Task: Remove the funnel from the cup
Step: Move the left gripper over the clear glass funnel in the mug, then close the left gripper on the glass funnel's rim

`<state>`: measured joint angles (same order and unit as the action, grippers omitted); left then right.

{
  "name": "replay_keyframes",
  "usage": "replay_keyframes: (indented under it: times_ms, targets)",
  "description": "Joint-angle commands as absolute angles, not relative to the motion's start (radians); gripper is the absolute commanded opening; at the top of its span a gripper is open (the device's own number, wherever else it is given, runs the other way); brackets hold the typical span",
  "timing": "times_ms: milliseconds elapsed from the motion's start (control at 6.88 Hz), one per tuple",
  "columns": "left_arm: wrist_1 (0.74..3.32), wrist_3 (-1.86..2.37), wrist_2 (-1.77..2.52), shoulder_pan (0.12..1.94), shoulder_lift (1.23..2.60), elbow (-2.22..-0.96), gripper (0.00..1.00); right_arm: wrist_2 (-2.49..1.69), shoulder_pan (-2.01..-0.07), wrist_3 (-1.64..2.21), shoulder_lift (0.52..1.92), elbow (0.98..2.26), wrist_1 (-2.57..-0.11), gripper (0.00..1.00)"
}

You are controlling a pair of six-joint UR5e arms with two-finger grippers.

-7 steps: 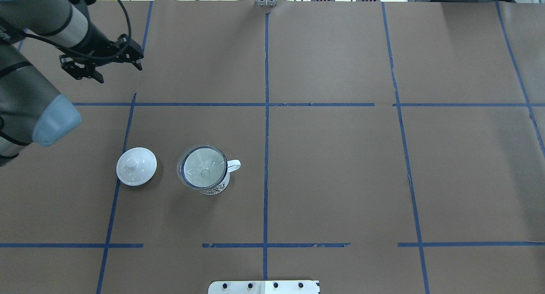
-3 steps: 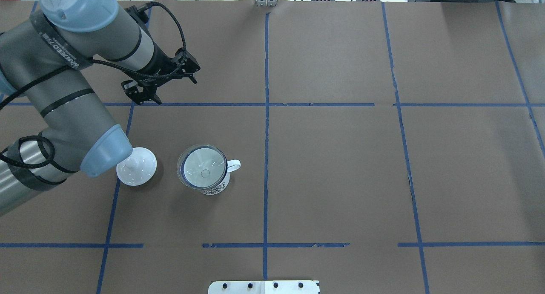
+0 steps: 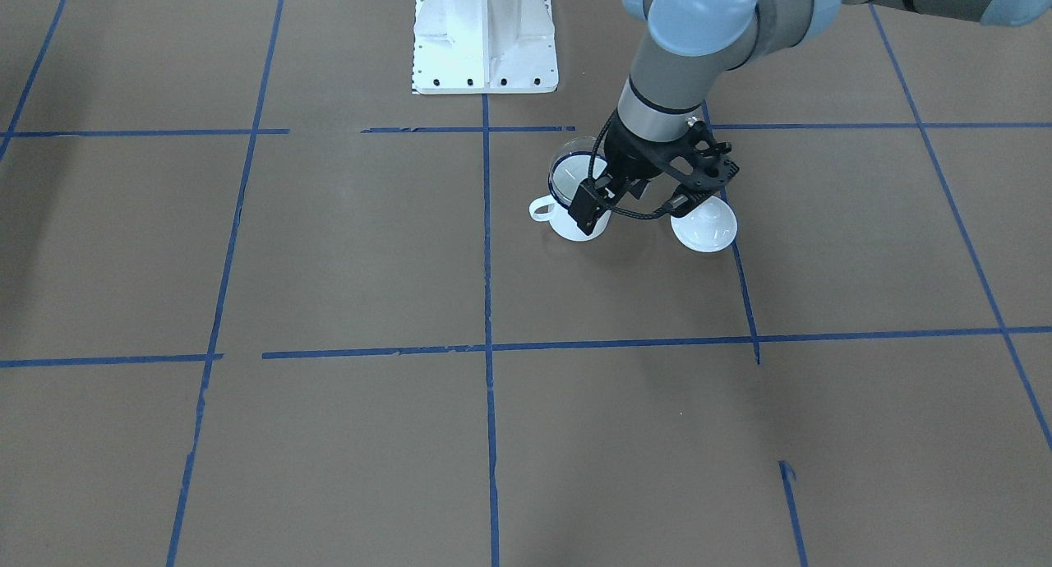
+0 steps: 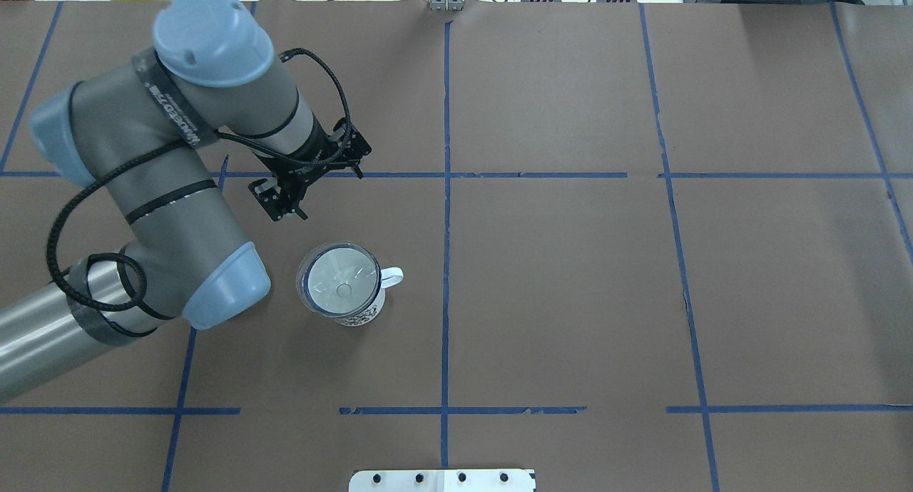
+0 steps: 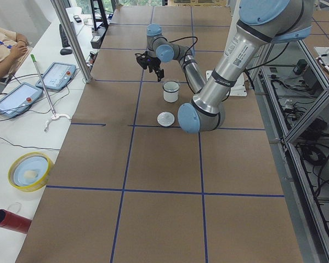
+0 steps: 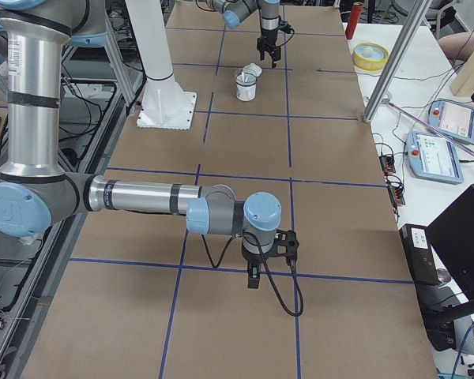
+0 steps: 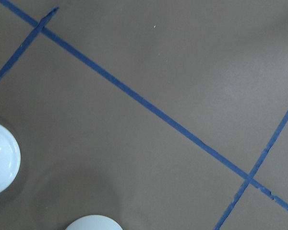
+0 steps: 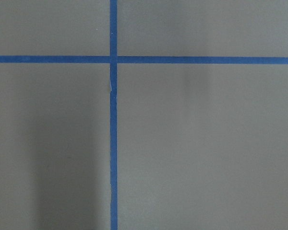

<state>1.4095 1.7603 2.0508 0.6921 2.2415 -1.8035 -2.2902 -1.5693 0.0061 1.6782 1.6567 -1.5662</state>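
Nearby, left hand (image 4: 328,192) hovers spread — funnel (image 4: 341,278) in cup (image 4: 360,315).

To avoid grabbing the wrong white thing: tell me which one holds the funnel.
The cup, blue-rimmed with a side handle; the funnel sits in its mouth. The lid holds nothing.

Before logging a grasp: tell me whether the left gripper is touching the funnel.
Apart. The overhead exterior view shows bare brown table between the left gripper and the funnel, which sits in the cup.
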Motion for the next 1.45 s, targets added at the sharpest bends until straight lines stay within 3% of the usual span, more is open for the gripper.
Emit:
replay_keyframes:
  times_ms: [0,145,727,1018,1164,1309]
  targets:
    - [1.316,1.799,2.054,0.637,2.284,-1.780,0.90,-2.290,-1.569,0.006,1.678,1.657,-1.566,1.00]
    - [1.318,1.854,2.049,0.611,2.284,-1.766,0.77,-2.290,-1.569,0.006,1.678,1.657,-1.566,1.00]
    - [1.328,1.859,2.045,0.580,2.306,-1.704,0.71,-2.290,-1.569,0.006,1.678,1.657,-1.566,1.00]
    - [1.333,1.859,2.045,0.572,2.307,-1.700,0.52,-2.290,-1.569,0.006,1.678,1.657,-1.566,1.00]
    - [1.332,1.861,2.046,0.572,2.310,-1.701,0.19,-2.290,-1.569,0.006,1.678,1.657,-1.566,1.00]
    - [1.331,1.861,2.046,0.572,2.309,-1.701,0.00,-2.290,-1.569,0.006,1.678,1.657,-1.566,1.00]
